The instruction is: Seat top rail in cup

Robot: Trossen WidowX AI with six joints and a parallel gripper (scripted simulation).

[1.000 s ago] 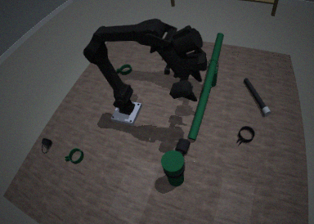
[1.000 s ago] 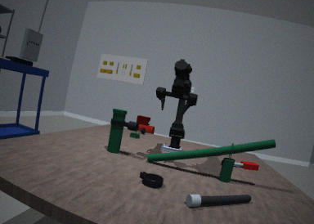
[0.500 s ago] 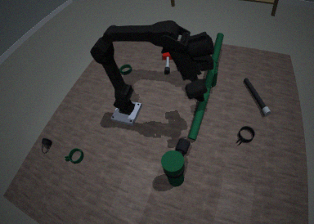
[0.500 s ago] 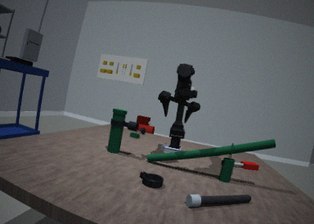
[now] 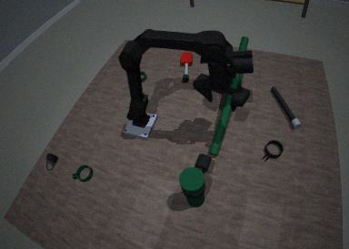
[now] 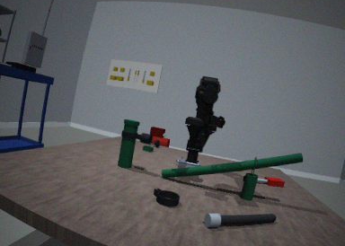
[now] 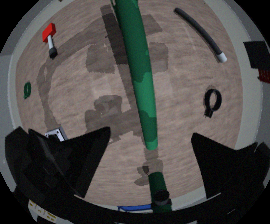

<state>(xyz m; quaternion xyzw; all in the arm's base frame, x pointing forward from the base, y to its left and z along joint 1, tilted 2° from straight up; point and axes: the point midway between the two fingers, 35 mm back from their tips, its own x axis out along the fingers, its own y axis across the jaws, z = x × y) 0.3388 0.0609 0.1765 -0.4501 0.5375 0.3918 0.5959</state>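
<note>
The green rail lies tilted, its cut end low and its far end raised. It passes through the thin wire loop above the small green post. The big green post stands upright, with the black brace band high under its cap. The black rail-end cup hangs on the band, apart from the cut end, which is lower. My gripper is open and empty, fingers on either side of the rail in the wrist view; its height above the rail is unclear.
A red-headed tool lies beyond the arm. A dark rod with a white end and a black band lie right of the rail in the top view. A green band lies at the left.
</note>
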